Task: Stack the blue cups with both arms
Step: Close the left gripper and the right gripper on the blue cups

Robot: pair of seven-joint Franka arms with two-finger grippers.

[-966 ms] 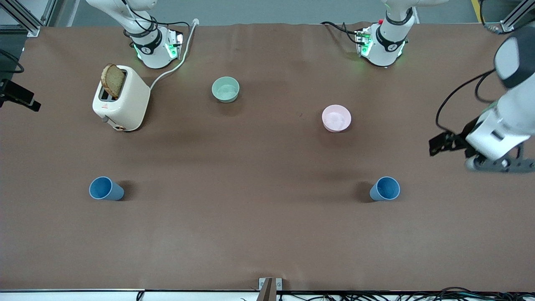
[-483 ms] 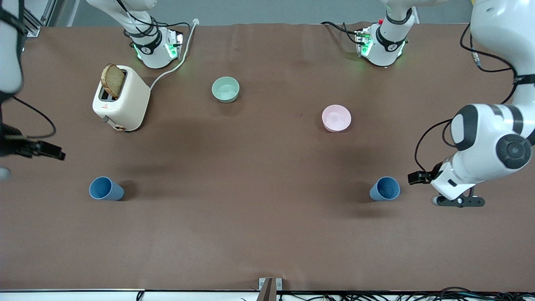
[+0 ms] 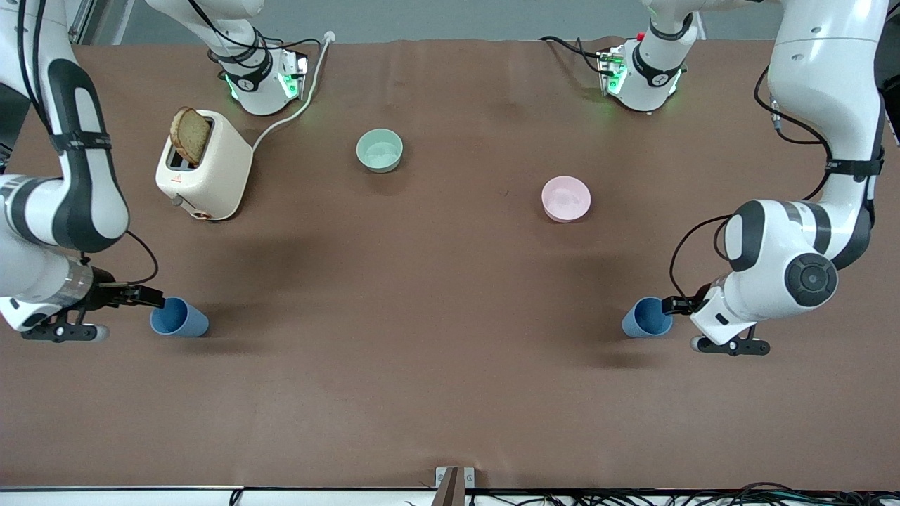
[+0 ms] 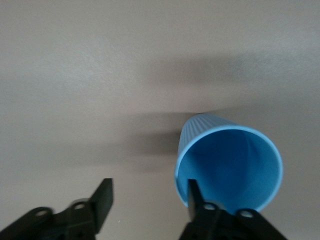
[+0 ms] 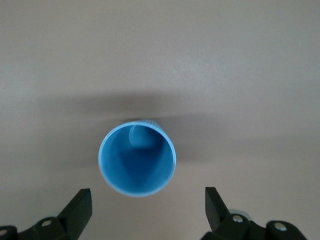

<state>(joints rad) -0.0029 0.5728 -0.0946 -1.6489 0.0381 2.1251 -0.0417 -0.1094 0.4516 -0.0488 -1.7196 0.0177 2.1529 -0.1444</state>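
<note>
Front view: two upright blue cups on the brown bench [image 3: 450,393], both nearer the camera than the toaster [image 3: 204,169], one [image 3: 178,318] beside the right gripper [image 3: 151,301], one [image 3: 647,318] beside the left gripper [image 3: 671,306], both grippers' fingers spread open.

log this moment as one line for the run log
left gripper: open, beside blue cup, off-centre | right gripper: open, lined up with other blue cup | both cups upright, apart, unstacked
</note>
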